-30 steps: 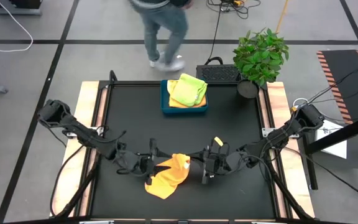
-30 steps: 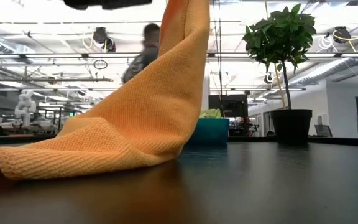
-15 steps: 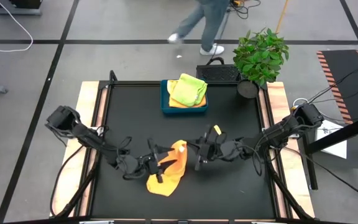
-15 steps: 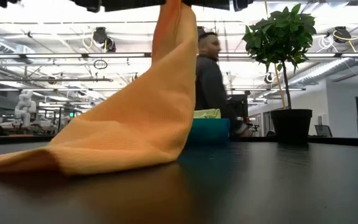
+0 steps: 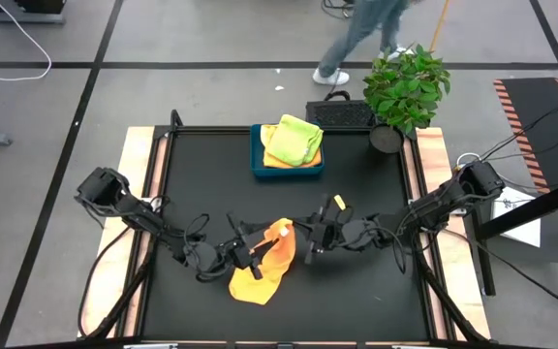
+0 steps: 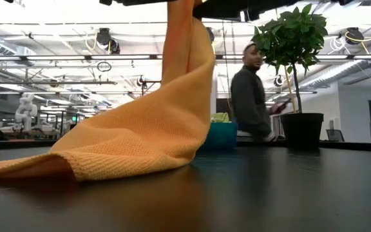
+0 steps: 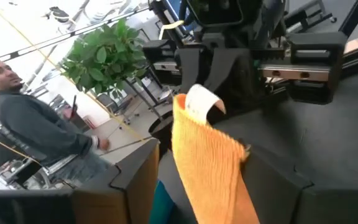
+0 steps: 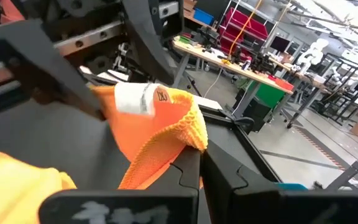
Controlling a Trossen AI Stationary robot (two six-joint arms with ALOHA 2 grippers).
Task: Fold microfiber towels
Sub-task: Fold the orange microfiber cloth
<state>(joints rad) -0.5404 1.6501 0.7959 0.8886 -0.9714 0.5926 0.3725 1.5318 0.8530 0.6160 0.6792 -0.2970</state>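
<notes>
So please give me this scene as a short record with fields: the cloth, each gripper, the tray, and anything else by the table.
cloth: orange towel, one corner lifted, the rest lying on the table
right gripper: shut on the lifted corner
left gripper: open, at the towel
tray: blue, holding a lime green towel
other: potted plant at the table's corner; a person walking behind

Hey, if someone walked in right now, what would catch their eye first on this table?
The orange towel near the table's front middle, one corner lifted high between the left gripper and the right gripper, the rest trailing on the black top. Behind it, a blue tray holding folded lime and yellow towels sits at the far edge.
</notes>
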